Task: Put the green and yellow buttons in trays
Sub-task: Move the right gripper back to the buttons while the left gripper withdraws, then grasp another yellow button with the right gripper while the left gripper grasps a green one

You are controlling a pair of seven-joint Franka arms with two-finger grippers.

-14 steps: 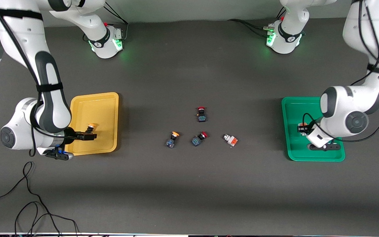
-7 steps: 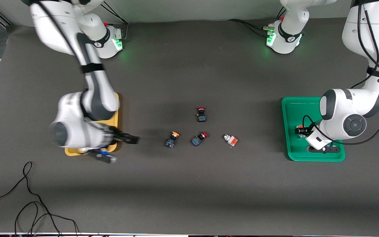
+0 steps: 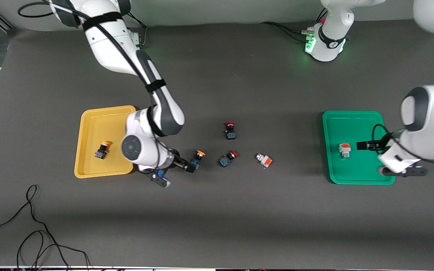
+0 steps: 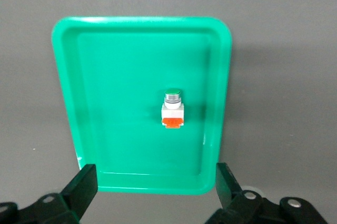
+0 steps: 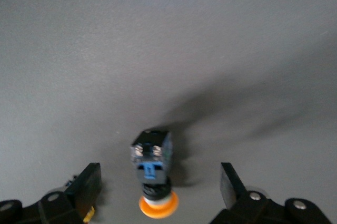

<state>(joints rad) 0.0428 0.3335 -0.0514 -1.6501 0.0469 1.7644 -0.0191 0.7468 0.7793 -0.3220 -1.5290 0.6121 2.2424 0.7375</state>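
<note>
My right gripper (image 3: 190,166) is open and low at the yellow button (image 3: 197,158) lying on the table; in the right wrist view this button (image 5: 152,168) lies between the open fingers (image 5: 89,182), untouched. Another yellow button (image 3: 103,149) lies in the yellow tray (image 3: 89,169). My left gripper (image 3: 365,145) is open and empty over the green tray (image 3: 352,177), beside a green button (image 3: 345,149) lying in it. The left wrist view shows that button (image 4: 172,109) in the tray (image 4: 105,76). A second green button (image 3: 264,160) lies on the table.
Two red-capped buttons lie mid-table: one (image 3: 231,130) farther from the front camera, one (image 3: 227,158) between the loose yellow and green buttons. A black cable (image 3: 32,226) loops at the near edge toward the right arm's end.
My right gripper left a yellow button in the yellow tray and swept over to the yellow button on the table. My left gripper let go of the green button in the green tray and drew back.
</note>
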